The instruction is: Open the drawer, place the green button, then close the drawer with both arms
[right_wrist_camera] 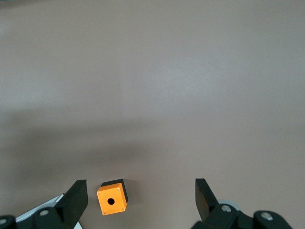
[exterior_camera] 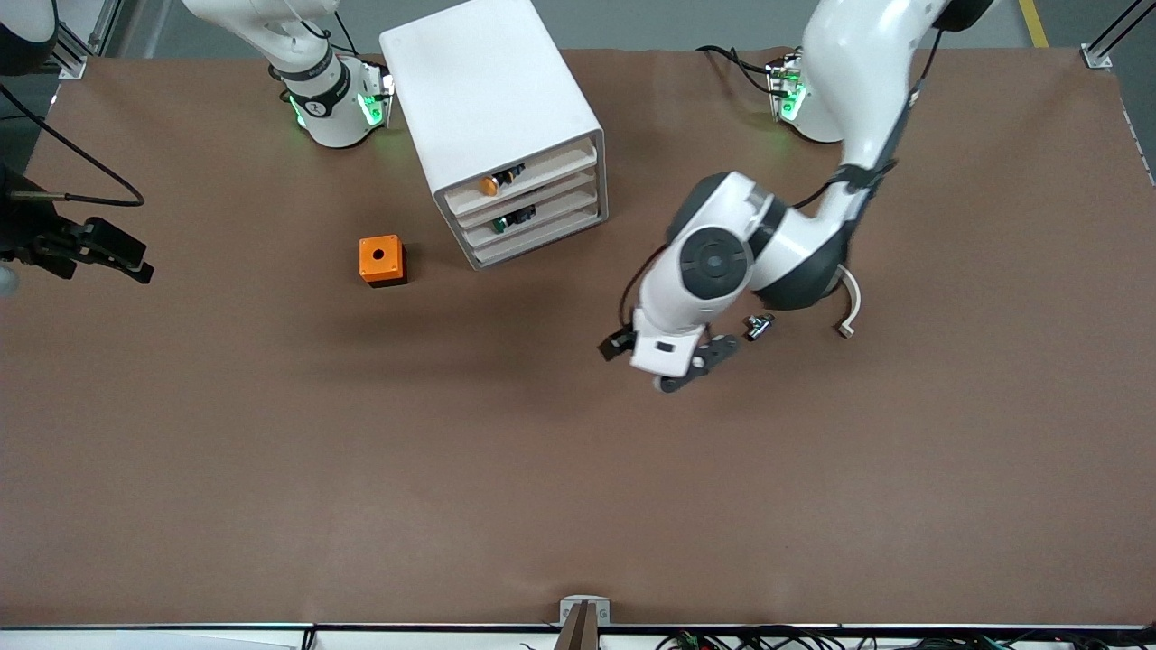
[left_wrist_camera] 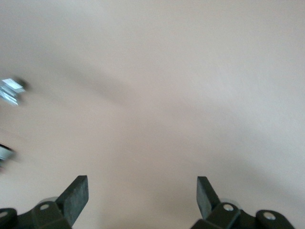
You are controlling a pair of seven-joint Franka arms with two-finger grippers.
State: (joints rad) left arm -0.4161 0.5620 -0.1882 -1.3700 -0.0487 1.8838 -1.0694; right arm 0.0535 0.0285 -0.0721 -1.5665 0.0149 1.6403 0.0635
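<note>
The white cabinet (exterior_camera: 492,99) stands near the arms' bases. Its second-highest drawer (exterior_camera: 551,209) sits about level with the other drawers. The green-capped button (exterior_camera: 499,225) lies in that drawer and shows at its front. My left gripper (exterior_camera: 697,366) hangs well above bare table, nearer the front camera than the cabinet. In the left wrist view it (left_wrist_camera: 143,183) is open and empty. My right gripper (exterior_camera: 122,253) is high at the right arm's end of the table. In the right wrist view it (right_wrist_camera: 141,188) is open and empty.
An orange-capped button (exterior_camera: 490,185) lies in the highest drawer. An orange box (exterior_camera: 381,259) with a round hole stands beside the cabinet and shows far below in the right wrist view (right_wrist_camera: 112,198). A small black-and-silver part (exterior_camera: 759,326) lies by the left gripper.
</note>
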